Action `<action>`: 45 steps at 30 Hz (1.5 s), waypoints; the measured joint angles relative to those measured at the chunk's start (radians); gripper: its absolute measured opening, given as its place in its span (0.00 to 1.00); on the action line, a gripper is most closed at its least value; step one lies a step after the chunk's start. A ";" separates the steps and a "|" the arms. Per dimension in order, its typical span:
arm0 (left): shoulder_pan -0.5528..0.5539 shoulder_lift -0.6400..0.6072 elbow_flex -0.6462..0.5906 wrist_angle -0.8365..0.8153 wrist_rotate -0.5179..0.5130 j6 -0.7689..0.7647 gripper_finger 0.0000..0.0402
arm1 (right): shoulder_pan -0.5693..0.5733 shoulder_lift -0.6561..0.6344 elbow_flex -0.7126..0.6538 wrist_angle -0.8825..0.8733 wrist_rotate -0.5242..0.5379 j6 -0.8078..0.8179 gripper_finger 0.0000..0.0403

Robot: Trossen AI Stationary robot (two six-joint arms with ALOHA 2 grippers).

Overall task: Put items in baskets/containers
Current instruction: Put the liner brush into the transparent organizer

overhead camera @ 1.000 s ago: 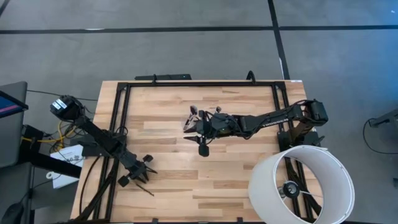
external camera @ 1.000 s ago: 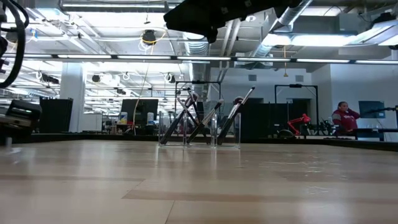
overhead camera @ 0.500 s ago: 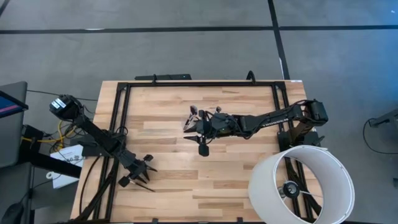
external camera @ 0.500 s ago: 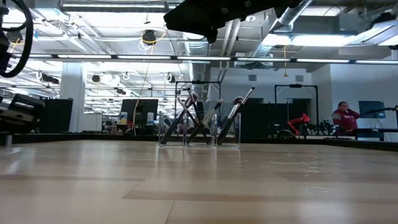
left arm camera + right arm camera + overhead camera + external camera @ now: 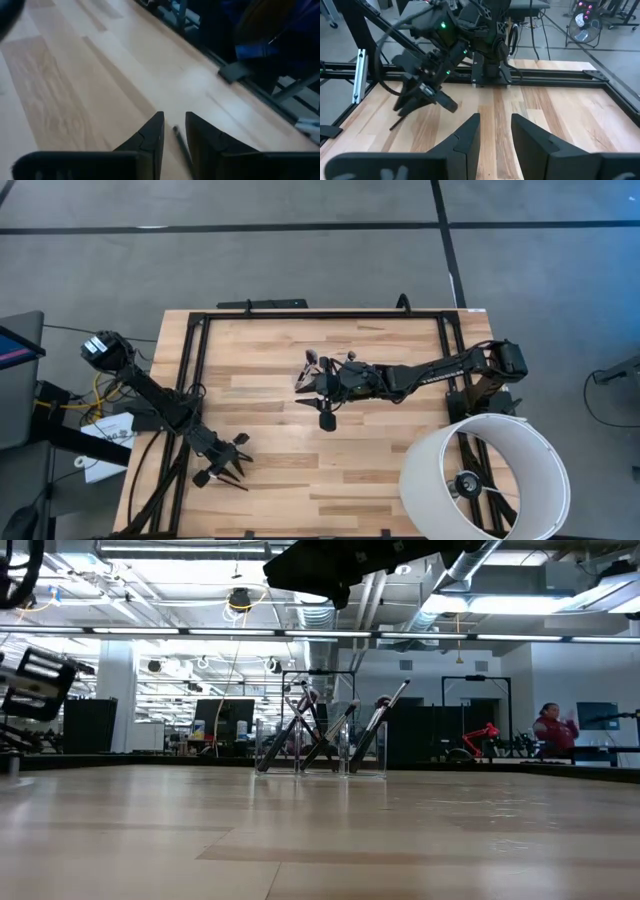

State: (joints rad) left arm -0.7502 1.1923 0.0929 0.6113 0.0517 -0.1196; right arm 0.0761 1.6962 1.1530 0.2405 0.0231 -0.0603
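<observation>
Brushes (image 5: pixel 320 735) sit leaning in the clear cup (image 5: pixel 320 752), which stands mid-counter toward the far side; you see them from above as a dark cluster (image 5: pixel 318 370) under the right arm's front end. One more brush (image 5: pixel 235 483) lies flat on the counter (image 5: pixel 300 470) near the front left, right at the left tool's tips.

Left tool (image 5: pixel 226 465): low over the front-left counter, fingers parted by a narrow gap, holding nothing. In the left wrist view the tool (image 5: pixel 174 131) has that brush (image 5: pixel 181 145) lying in the gap between the two fingers (image 5: pixel 150 137), on the wood. You can't tell whether the fingers touch it.

Right tool (image 5: pixel 322 385): arm stretched in from the right edge, tool hanging above the cup, well clear of it in the low view, where the dark arm body (image 5: pixel 340 565) runs along the top. In the right wrist view the tool (image 5: pixel 495 131) shows fingers slightly apart with nothing between them, looking across at the left arm (image 5: pixel 435 65), with a brush (image 5: pixel 402 121) showing under that arm's tool.

White lamp shade (image 5: pixel 487 475) sits at the front right corner, well apart from the cup. A person (image 5: pixel 552 730) is in the room behind, far right in the low view.
</observation>
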 joint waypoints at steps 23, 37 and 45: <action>-0.082 0.217 0.082 0.006 -0.047 -0.125 0.19 | 0.000 0.000 0.000 -0.001 -0.001 0.000 0.25; -0.116 0.322 0.082 0.028 -0.085 -0.224 0.19 | 0.000 0.000 0.000 -0.001 -0.001 0.000 0.25; -0.124 0.343 0.084 0.020 -0.163 -0.151 0.13 | 0.000 0.000 0.000 -0.001 0.000 0.000 0.25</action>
State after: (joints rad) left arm -0.8744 1.5349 0.1764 0.6312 -0.1115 -0.2702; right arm 0.0761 1.6962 1.1530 0.2394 0.0227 -0.0602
